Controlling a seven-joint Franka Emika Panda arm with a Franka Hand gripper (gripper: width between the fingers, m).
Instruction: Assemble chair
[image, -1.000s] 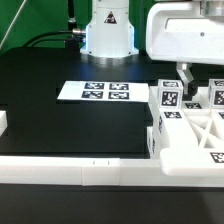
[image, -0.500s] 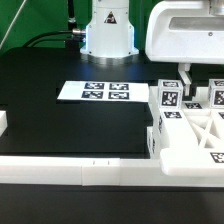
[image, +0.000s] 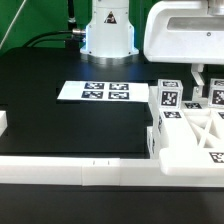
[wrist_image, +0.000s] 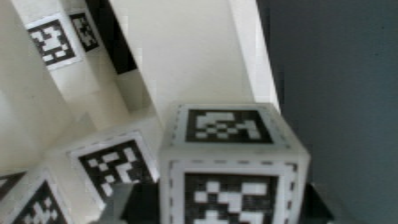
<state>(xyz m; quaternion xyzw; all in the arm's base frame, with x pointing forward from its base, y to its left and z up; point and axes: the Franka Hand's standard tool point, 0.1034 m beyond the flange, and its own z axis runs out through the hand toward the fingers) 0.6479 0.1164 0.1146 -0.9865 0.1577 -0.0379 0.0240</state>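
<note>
— White plastic chair parts (image: 190, 125) crowd the exterior view's right, pushed against the white border rail (image: 80, 172). Why there?

— Judging by it, the rail braces them for joining. The gripper (image: 200, 72) hangs directly above them, arm reaching down from overhead.

— And the tagged leg bar (wrist_image: 231, 170)?

— Right under the wrist, upright, other bars just beside it.

— Gripping anything?

— Yes, that bar; the fingers are closed on it. The marker board (image: 95, 92) lies well apart.
</note>
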